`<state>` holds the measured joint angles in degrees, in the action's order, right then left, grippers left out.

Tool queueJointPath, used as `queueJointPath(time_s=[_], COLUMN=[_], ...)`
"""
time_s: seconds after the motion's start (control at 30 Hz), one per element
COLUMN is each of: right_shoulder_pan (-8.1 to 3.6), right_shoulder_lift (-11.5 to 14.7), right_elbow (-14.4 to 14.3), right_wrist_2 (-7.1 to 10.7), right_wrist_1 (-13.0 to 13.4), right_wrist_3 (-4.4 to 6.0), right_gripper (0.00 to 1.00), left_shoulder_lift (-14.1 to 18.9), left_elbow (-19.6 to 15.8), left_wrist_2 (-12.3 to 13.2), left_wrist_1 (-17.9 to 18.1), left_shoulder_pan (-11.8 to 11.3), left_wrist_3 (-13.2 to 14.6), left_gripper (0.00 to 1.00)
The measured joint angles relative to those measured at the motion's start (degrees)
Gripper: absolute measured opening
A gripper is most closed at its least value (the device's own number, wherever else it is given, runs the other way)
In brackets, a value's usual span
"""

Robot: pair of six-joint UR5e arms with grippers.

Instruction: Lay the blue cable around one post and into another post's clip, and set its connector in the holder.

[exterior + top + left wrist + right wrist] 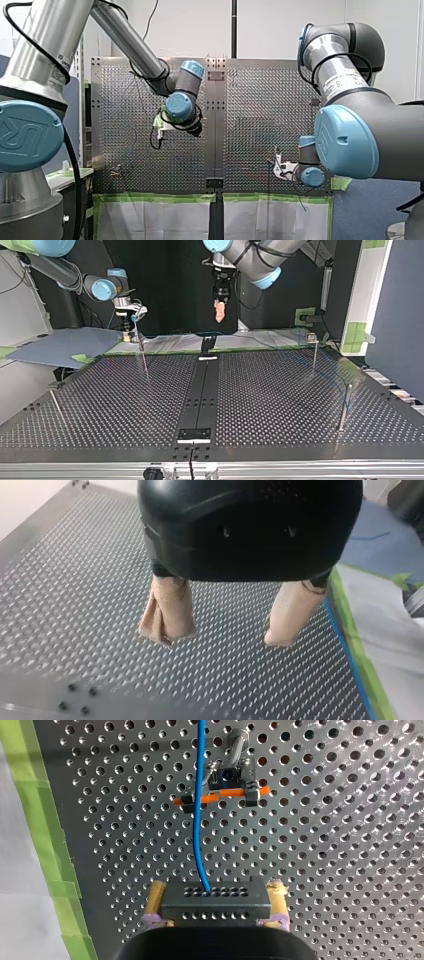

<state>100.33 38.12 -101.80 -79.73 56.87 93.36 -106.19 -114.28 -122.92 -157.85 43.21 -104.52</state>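
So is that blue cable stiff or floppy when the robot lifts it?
Probably floppy but a little springy: the blue cable leaves the connector in a gentle curve, no kinks. Likely light too: it looks thin beside my right gripper, shut on that connector.

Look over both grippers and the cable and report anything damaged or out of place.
One beige pad on my left gripper looks frayed: its covering is creased and splits into a loose flap at the tip, while the other pad is smooth. The blue cable and the connector in my right gripper look sound.
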Motion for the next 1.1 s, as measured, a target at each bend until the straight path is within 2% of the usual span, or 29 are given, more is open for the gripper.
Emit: queueJointPath(time_s=[0.17,0.53,0.87,0.97,1.1], right_shoulder_pan=[0.0,-0.05,-1.33,-1.82,-2.25], right_shoulder_lift=[0.01,0.07,0.07,0.07,0.08], right_elbow=[0.08,0.14,0.2,0.18,0.18], right_wrist_2=[0.0,0.01,0.08,0.15,0.24], right_wrist_1=[-0.06,-0.17,-0.18,-0.18,-0.18], right_wrist_3=[-0.04,-0.09,0.33,0.35,0.18], right_gripper=[0.04,0.04,0.04,0.04,0.04], left_shoulder_lift=[-2.35,-3.93,-8.37,-9.78,-11.07], left_elbow=[-0.03,-0.05,0.28,0.36,0.37], left_wrist_2=[-0.41,-0.7,3.27,4.54,6.49], left_wrist_1=[2.8,8.07,12.97,14.39,16.39], left_shoulder_pan=[2.82,8.1,12.86,12.99,11.52], left_wrist_3=[-0.22,-0.84,-4.26,-4.48,-4.53], left_gripper=[1.0,1.0,1.0,1.0,1.0])
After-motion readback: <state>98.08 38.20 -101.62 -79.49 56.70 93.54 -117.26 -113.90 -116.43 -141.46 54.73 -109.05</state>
